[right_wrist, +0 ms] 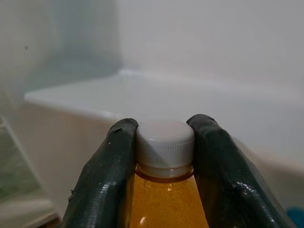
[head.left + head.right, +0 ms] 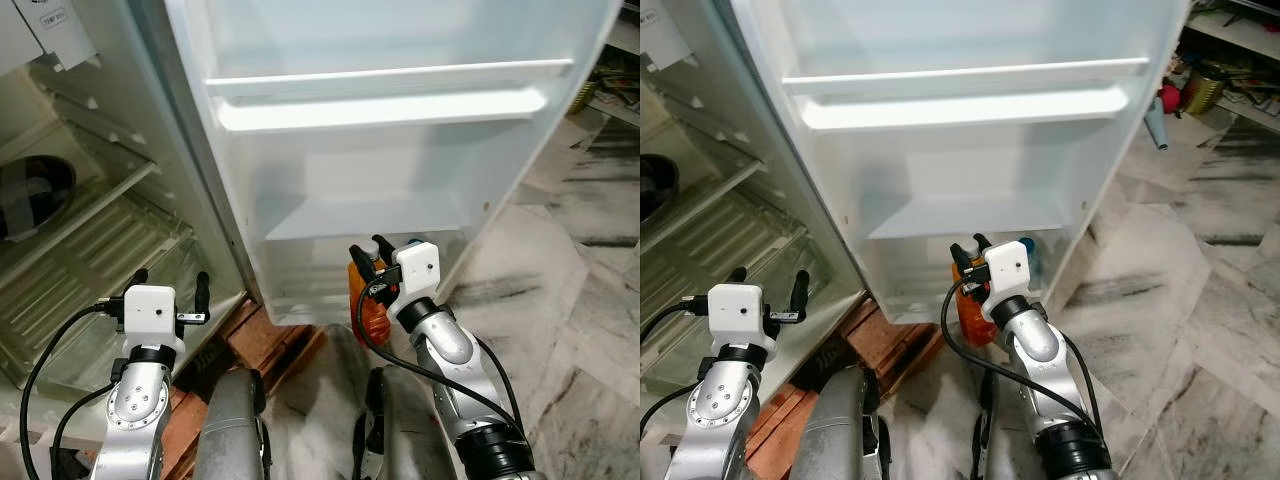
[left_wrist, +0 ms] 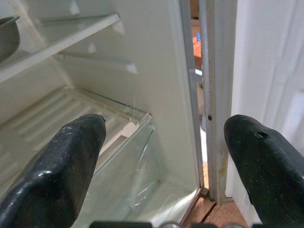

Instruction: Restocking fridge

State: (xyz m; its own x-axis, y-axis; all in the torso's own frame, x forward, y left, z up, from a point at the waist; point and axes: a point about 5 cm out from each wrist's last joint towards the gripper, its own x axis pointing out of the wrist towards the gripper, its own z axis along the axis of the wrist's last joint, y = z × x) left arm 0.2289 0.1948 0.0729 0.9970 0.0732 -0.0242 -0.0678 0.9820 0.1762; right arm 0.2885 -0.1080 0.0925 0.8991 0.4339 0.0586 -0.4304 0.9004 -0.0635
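Right gripper [image 2: 369,262]: its two black fingers [image 1: 102,175] are pressed against the white cap [image 1: 165,148] of a bottle [image 2: 366,303], one on each side, so the jaws are clamped on the bottle at its neck.
Bottle: it holds orange liquid and hangs upright under the right gripper, just in front of the lowest door shelf [image 2: 372,228], near that shelf's front wall. I cannot tell if the bottle touches the shelf.
Fridge door [image 2: 970,180]: it is white and stands open before the robot, with an upper rail [image 2: 390,75] across it and the lowest door shelf below.
Blue object [image 2: 1027,243]: a small blue thing sits in the lowest door shelf, just behind the right gripper; what it is I cannot tell.
Left gripper [image 2: 170,284]: its fingers [image 3: 61,161] are wide apart and hold nothing. It hovers at the front edge of the open fridge body [image 2: 90,230], near the bottom.
Fridge body: inside there are a glass shelf [image 3: 76,31] and a clear drawer [image 3: 128,161]. A dark metal bowl [image 2: 30,190] stands on a shelf higher up.
Floor [image 2: 570,300]: marble with grey veins, to the right of the door.
Bricks [image 2: 275,340]: reddish bricks lie under the fridge's lower corner.
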